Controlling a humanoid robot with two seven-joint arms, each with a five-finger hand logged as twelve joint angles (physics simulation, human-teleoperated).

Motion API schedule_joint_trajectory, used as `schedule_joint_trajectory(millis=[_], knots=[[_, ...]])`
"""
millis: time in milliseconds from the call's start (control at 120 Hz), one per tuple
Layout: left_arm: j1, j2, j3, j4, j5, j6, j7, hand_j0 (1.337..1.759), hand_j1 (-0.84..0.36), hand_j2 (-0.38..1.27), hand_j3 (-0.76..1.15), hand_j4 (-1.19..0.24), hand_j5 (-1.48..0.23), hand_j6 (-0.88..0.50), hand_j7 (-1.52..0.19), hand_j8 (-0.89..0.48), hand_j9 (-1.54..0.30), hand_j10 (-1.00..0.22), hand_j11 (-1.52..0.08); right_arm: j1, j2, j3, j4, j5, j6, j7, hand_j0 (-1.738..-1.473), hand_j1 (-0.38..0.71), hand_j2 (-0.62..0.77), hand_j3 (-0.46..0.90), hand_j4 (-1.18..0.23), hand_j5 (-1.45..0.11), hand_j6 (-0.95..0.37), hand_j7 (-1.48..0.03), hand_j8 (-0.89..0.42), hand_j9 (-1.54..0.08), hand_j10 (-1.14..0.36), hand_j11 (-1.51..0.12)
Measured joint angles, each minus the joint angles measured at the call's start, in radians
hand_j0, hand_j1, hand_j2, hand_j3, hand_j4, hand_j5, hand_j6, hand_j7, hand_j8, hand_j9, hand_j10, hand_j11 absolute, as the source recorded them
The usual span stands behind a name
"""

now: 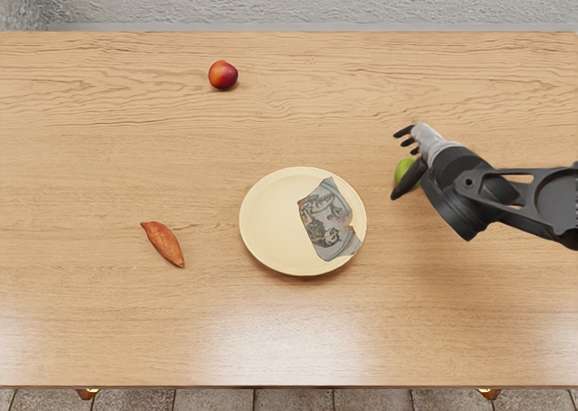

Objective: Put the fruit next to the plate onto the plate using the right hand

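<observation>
— Fruit (403,169) next to the plate (271,221): where does it sit?
— On the table (108,140), just right of the plate, half behind the right hand (417,161).
— Does the hand hold it?
— Not yet, it seems. The fingers (406,139) are spread wide, thumb on the near side, likely so they can close round it.
— Is the plate free?
— A crumpled patterned thing (327,219) lies on its right half.

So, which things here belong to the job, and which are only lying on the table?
For the job: green fruit beside the plate; right hand, fingers spread at the fruit.
Just lying about: red fruit, orange tapered vegetable, crumpled patterned object on the plate.
</observation>
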Motion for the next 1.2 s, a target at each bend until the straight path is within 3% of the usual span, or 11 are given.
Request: schedule_joint_trajectory(millis=[300,608,725,750,758,808,833,900,908,1050,1200], knots=[[0.0,0.0,0.0,0.0,0.0,0.0,0.0,1.658,0.35,0.0,0.0,0.0,0.0,0.0,0.0,0.0,0.0,0.0,0.0,-0.023,0.004,0.001,-0.003,-0.011,0.0,-0.001,-1.658,0.12,-0.07,0.0,-0.44,-0.49,-0.42,-0.52,-0.22,-0.51,-0.28,-0.52],[0.0,0.0,0.0,0.0,0.0,0.0,0.0,1.658,0.35,0.0,0.0,0.0,0.0,0.0,0.0,0.0,0.0,0.0,0.0,-0.034,0.006,0.001,-0.002,-0.007,-0.001,0.0,-1.658,0.24,-0.07,0.0,-0.54,-0.61,-0.52,-0.65,-0.38,-0.64,-0.4,-0.66],[0.0,0.0,0.0,0.0,0.0,0.0,0.0,1.658,0.35,0.0,0.0,0.0,0.0,0.0,0.0,0.0,0.0,0.0,0.0,-0.034,0.005,-0.023,-0.002,-0.006,0.001,0.0,-1.657,0.24,-0.09,0.0,-0.53,-0.61,-0.51,-0.65,-0.38,-0.64,-0.43,-0.65],[0.0,0.0,0.0,0.0,0.0,0.0,0.0,1.658,0.35,0.0,0.0,0.0,0.0,0.0,0.0,0.0,0.0,0.0,0.0,-0.033,0.006,-0.03,-0.002,-0.009,0.002,0.002,-1.658,0.24,-0.09,0.0,-0.53,-0.61,-0.51,-0.64,-0.39,-0.64,-0.44,-0.63],[0.0,0.0,0.0,0.0,0.0,0.0,0.0,1.658,0.35,0.0,0.0,0.0,0.0,0.0,0.0,0.0,0.0,0.0,0.0,-0.033,0.006,-0.032,-0.002,-0.011,0.003,0.004,-1.658,0.24,-0.09,0.0,-0.52,-0.61,-0.51,-0.64,-0.39,-0.64,-0.49,-0.53],[0.0,0.0,0.001,0.0,0.0,0.0,0.0,1.658,0.35,0.0,0.0,0.0,0.0,0.0,0.0,0.0,0.0,0.0,0.0,-0.032,0.007,-0.043,-0.001,-0.017,0.005,0.007,-1.658,0.23,-0.09,0.0,-0.52,-0.6,-0.5,-0.64,-0.41,-0.6,-0.42,-0.8],[0.0,0.0,0.001,0.0,0.0,0.0,0.0,1.658,0.35,0.0,0.0,0.0,0.0,0.0,0.0,0.0,0.0,0.0,0.0,-0.031,0.008,-0.047,-0.001,-0.021,0.006,0.009,-1.658,0.23,-0.09,0.0,-0.52,-0.59,-0.5,-0.64,-0.41,-0.64,-0.39,-0.85],[0.0,0.0,0.001,0.0,-0.001,0.0,0.0,1.658,0.35,0.0,0.0,0.0,0.0,0.0,0.0,0.0,0.0,0.0,0.0,-0.031,0.008,-0.055,-0.001,-0.028,0.008,0.013,-1.658,0.24,-0.09,0.0,-0.53,-0.59,-0.5,-0.65,-0.37,-0.66,-0.35,-0.92],[0.0,0.0,0.001,0.0,-0.001,0.0,0.0,1.658,0.35,0.0,0.0,0.0,0.0,0.0,0.0,0.0,0.0,0.0,0.0,-0.031,0.009,-0.055,-0.001,-0.028,0.008,0.013,-1.658,0.25,-0.09,0.0,-0.54,-0.59,-0.5,-0.65,-0.35,-0.73,-0.35,-0.92],[0.0,0.0,0.001,0.0,-0.001,0.0,0.0,1.658,0.35,0.0,0.0,0.0,0.0,0.0,0.0,0.0,0.0,0.0,0.0,-0.03,0.012,-0.061,-0.001,-0.029,0.007,0.012,-1.653,0.29,-0.08,0.0,-0.62,-0.68,-0.46,-0.74,-0.26,-0.87,-0.31,-1.01],[0.0,0.0,0.001,0.0,0.0,0.0,0.0,1.658,0.35,0.0,0.0,0.0,0.0,0.0,0.0,0.0,0.0,0.0,0.0,-0.029,0.013,-0.056,0.001,-0.019,0.002,0.007,-1.65,0.34,0.0,0.0,-0.71,-0.79,-0.39,-0.86,-0.24,-0.87,-0.27,-1.02]])
